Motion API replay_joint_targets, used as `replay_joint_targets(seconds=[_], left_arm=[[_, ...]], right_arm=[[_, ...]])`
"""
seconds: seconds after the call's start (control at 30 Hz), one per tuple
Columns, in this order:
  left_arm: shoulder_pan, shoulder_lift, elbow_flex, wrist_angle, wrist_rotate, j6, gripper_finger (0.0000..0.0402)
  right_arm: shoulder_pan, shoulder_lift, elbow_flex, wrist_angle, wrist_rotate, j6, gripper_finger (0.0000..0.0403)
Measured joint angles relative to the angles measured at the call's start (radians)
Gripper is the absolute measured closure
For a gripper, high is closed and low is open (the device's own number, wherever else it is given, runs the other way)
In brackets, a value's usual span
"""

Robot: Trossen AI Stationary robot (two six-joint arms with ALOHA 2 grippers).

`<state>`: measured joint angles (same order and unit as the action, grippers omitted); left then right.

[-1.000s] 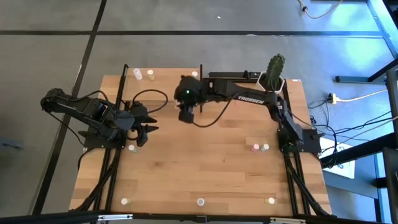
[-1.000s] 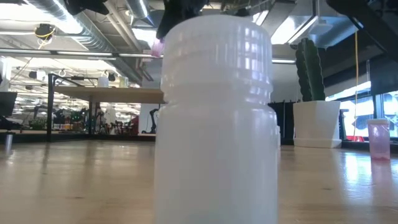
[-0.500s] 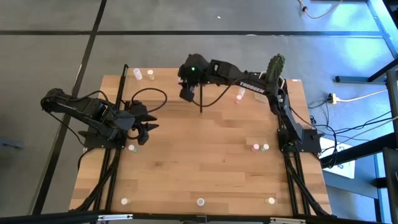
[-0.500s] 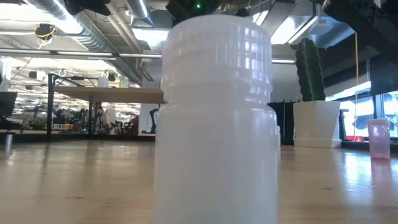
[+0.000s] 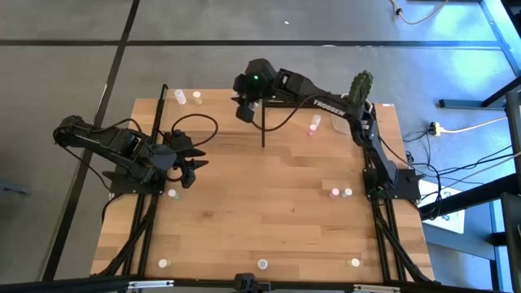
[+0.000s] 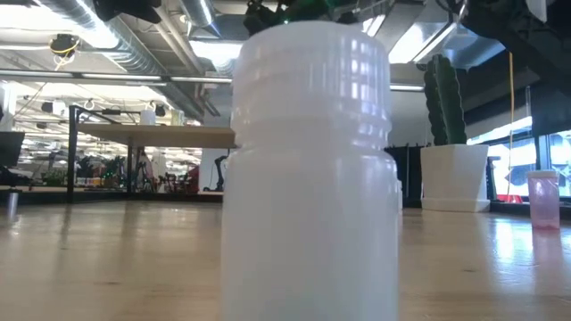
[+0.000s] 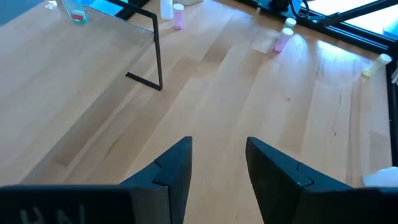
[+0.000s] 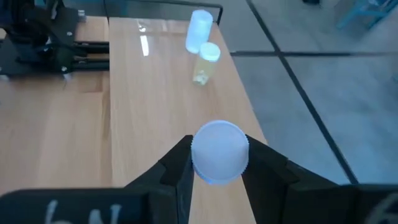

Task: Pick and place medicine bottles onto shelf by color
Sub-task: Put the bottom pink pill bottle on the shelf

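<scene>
My right gripper (image 5: 243, 112) reaches over the shelf (image 5: 216, 102) at the table's far left and is shut on a medicine bottle with a white cap (image 8: 219, 152). The bottle does not show in the high view. Ahead of it, a white bottle (image 8: 199, 29) and a pale yellow one (image 8: 207, 62) stand on the shelf (image 8: 143, 93) near its far corner. My left gripper (image 5: 190, 168) hangs open and empty at the table's left side, its fingers (image 7: 180, 162) over bare wood. A small bottle (image 5: 172, 194) stands just near of it. My right gripper pinches the bottle between its two fingers (image 8: 177, 163), one on each side at the cap's rim (image 8: 195, 155). The fingers slant down toward the table's far left corner. The bottle is lifted clear above the shelf, cap toward the wrist camera, its body hidden behind the cap.
A black shelf post (image 5: 262, 122) stands right beside my right gripper. A pink bottle (image 5: 313, 124) stands mid-far; two bottles (image 5: 341, 193) stand at the right; three more (image 5: 262, 264) line the near edge. A potted cactus (image 5: 361, 91) stands far right. A white bottle (image 6: 308, 169) fills the low view.
My right gripper has swung toward the table's far edge with the bottle, from beside the shelf post to over the shelf, and has turned toward the far left corner. It stays shut on the bottle.
</scene>
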<state>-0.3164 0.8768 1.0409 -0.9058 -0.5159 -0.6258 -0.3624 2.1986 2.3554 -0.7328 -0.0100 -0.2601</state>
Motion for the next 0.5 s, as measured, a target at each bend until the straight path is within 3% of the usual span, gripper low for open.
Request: replay_joint_targets(seconds=[0.5], left_arm=[[0.0, 0.0, 0.0, 0.0, -0.003, -0.019, 0.0259]], right_arm=[[-0.008, 0.065, -0.005, 0.0, 0.008, -0.011, 0.0285]])
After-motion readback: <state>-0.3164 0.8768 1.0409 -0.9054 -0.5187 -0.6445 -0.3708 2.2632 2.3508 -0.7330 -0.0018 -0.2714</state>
